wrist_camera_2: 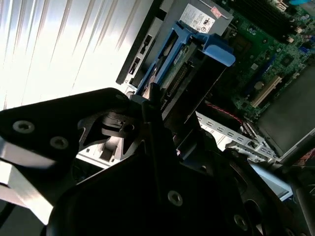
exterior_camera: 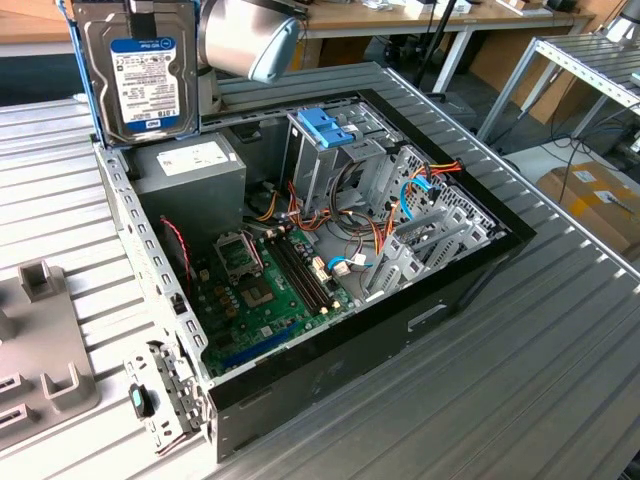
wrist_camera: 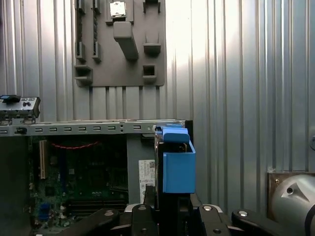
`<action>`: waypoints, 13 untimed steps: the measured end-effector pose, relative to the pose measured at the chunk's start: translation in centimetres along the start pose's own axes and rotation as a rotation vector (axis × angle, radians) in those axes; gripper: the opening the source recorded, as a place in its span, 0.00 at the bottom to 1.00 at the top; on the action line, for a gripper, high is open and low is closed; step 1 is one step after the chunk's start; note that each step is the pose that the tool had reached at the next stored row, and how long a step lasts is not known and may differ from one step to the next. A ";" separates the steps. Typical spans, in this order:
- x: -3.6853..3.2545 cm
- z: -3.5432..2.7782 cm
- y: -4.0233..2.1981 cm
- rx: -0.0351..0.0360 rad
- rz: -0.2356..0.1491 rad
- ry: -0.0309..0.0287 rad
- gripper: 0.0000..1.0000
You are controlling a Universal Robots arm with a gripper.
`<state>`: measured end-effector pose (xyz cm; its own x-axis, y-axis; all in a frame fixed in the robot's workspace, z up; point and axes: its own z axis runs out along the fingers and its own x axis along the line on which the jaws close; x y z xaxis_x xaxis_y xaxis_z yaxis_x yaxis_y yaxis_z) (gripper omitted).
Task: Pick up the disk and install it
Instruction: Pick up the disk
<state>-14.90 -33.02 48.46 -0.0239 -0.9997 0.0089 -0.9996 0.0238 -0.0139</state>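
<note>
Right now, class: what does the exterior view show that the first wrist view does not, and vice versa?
Exterior view: the white-and-blue label face of the flat grey-metal disk, and the blue plastic latch atop the tall metal drive cage. First wrist view: that disk edge-on, clamped in the black hand. Both: the green motherboard, the grey boxy power supply, the ribbed metal table.

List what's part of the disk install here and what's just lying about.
Job in hand:
- the disk, held upright by the gripper
- open computer case
- probably its drive cage

Lying about:
- grey fixture plate
- metal bracket
- cardboard box
</note>
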 end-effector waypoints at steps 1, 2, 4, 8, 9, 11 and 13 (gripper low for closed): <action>-0.03 0.00 -0.19 0.0000 0.000 0.0000 0.35; -0.05 0.00 -0.35 0.0000 0.000 0.0000 0.35; -0.06 0.01 -0.58 0.0000 0.000 0.0000 0.35; -0.08 0.01 -0.72 0.0000 0.000 0.0000 0.35; -0.08 0.01 -0.73 0.0000 0.000 0.0000 0.35; -0.08 0.01 -0.73 0.0000 0.000 0.0000 0.35; -0.08 0.01 -0.73 0.0000 0.000 0.0000 0.35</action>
<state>-14.16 -32.97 48.46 -0.0240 -0.9997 0.0089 -0.9996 0.0238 -0.0140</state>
